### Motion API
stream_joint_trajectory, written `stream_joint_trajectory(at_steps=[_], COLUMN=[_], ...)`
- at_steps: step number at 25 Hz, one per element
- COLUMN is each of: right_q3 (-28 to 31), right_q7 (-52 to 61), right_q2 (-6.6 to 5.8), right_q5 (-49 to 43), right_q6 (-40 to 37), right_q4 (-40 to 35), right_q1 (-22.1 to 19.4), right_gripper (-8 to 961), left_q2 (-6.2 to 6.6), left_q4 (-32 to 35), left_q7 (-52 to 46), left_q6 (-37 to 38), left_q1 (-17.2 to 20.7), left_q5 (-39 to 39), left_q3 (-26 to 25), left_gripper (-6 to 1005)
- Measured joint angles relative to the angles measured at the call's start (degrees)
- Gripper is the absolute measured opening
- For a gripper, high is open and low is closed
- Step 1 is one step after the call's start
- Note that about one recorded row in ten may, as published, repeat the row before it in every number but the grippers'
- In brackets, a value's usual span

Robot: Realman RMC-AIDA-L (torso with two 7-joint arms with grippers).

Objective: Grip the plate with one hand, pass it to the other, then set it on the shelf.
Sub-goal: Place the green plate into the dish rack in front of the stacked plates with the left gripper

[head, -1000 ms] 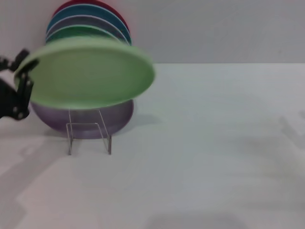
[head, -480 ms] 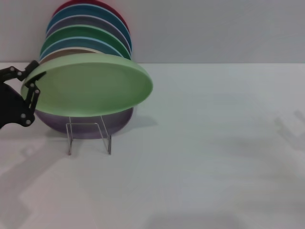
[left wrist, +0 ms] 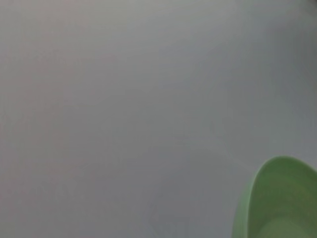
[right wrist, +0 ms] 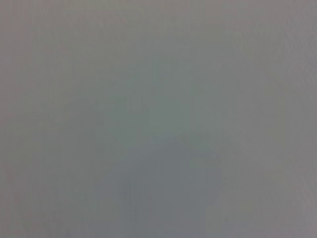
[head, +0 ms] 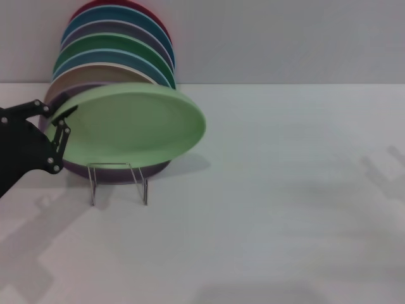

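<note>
Round pale mint-green matte plate (head: 130, 123): clamped at its rim by the left black two-finger pincer (head: 56, 136), tilted just above the small clear wire shelf (head: 118, 182) on the white table (head: 285, 209). Handover apparently complete; seating and release outstanding. Right pincer: unseen.

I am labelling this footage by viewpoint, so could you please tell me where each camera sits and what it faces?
Head view: on the head, looking forward and down at the white table; the black left gripper holds the round pale mint-green plate above the clear wire rack.
Left wrist view: shares that plate.
Right wrist view: featureless grey only.
</note>
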Motion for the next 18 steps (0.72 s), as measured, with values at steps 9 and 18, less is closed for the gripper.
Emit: stream_joint_trajectory(at_steps=[9,18], right_q3=[0.0,-0.1], right_q7=[0.0,0.0], right_q2=[-0.16,-0.25], right_q5=[0.0,-0.8], right_q6=[0.0,0.5], right_q4=[0.0,0.3], right_q1=[0.7,1.1], right_gripper=[845,845], left_q2=[-0.15,-1.32], left_q4=[-0.3,-1.0], left_q7=[0.1,2.6], left_q6=[-2.0,-7.5], left_q1=[0.7,0.5], left_q5=[0.0,-0.2], left_q3=[0.4,-0.4], left_gripper=[77,193])
